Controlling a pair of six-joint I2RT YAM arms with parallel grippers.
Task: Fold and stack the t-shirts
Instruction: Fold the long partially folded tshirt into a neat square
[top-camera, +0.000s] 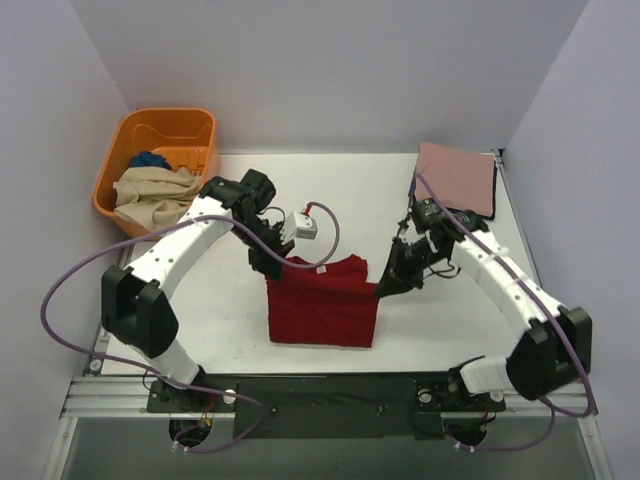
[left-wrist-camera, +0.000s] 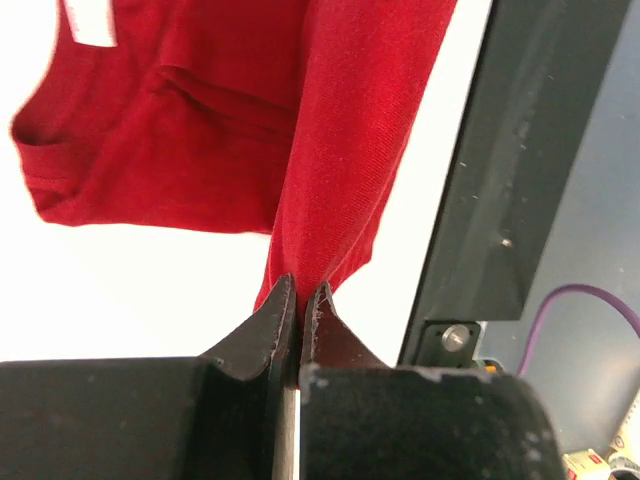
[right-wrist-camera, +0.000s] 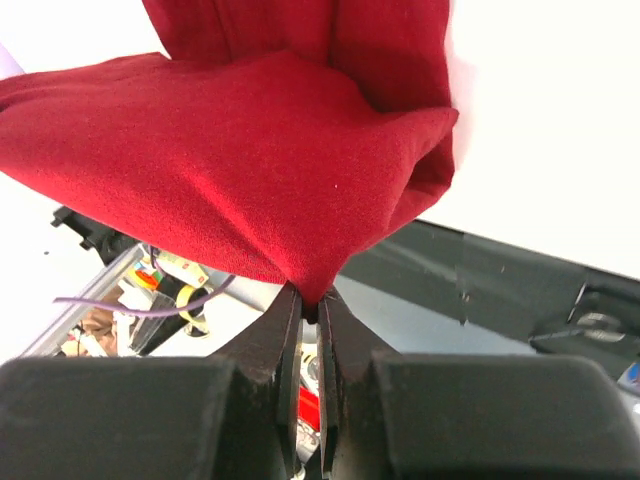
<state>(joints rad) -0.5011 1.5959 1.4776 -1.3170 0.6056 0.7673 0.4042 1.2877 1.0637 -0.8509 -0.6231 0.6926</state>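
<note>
Presently the dark red t-shirt (top-camera: 322, 305) sits mid-desk (top-camera: 220, 320) just ahead of the arm bases, with its near edge raised; the left fingers (left-wrist-camera: 285, 300) are clenched on its near-left corner and the right fingers (right-wrist-camera: 290, 310) on its right-hand fold. The two-point pinch probably keeps that edge taut, so it can be carried over into a fold without bunching. A dusty pink t-shirt (top-camera: 458, 177) lies folded at the far right, likely the stack's base, while a beige t-shirt (top-camera: 150, 190) and a blue t-shirt (top-camera: 150, 160) wait in the orange basket (top-camera: 140, 130).
</note>
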